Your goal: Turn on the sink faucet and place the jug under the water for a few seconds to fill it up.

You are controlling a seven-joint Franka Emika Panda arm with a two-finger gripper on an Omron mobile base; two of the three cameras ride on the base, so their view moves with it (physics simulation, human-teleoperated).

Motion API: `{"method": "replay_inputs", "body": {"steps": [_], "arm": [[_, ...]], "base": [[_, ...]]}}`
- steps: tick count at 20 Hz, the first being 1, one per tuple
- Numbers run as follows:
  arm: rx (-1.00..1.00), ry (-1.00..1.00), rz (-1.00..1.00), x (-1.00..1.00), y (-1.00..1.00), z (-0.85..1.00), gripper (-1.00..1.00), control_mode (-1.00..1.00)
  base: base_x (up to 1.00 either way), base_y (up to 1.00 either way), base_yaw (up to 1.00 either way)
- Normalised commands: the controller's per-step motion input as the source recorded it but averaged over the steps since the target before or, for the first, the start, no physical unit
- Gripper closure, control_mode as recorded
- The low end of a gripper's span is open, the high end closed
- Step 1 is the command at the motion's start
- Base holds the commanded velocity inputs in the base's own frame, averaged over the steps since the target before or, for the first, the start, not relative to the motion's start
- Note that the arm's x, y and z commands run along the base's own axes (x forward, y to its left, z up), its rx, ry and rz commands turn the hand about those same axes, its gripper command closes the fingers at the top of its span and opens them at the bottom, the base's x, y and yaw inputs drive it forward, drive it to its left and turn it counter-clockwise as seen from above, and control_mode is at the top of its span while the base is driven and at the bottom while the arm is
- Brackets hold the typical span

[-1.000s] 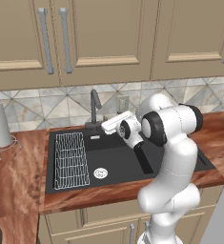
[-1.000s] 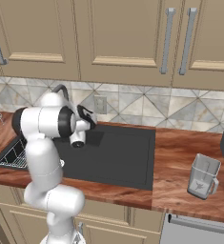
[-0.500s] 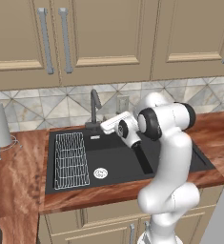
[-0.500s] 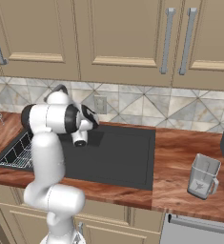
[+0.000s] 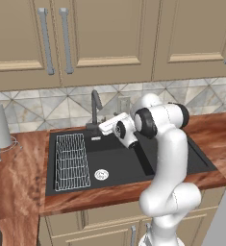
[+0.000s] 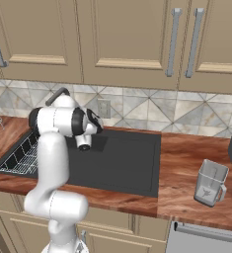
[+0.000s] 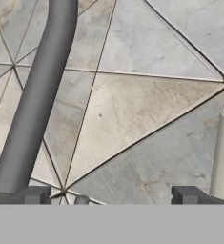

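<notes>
Sink faucet point(image 5: 94, 109): dry, lever untouched.
Tool point(image 5: 106, 126) has swung closer to its base, fingers apart, empty; jug point(image 6: 209, 182) waits on bench point(image 6: 196, 153).

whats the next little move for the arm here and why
Probably ease the open pincer down toward the base of the sink faucet to reach its lever. The hand view looks at the faucet's pipe and the wall tiles, no water runs into the sink, and the jug stands untouched on the counter to the right.
</notes>
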Motion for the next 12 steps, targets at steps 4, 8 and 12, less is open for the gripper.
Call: {"method": "replay_inputs", "body": {"steps": [4,8,12], "arm": [[0.00,0.00,-0.01,0.36,0.11,-0.11,-1.00,-1.00],[0.00,0.00,-0.02,0.37,0.07,-0.10,-1.00,-1.00],[0.00,0.00,-0.02,0.36,0.06,-0.13,-1.00,-1.00]], "base": [[0.00,0.00,0.00],[0.00,0.00,0.00],[0.00,0.00,0.00]]}}
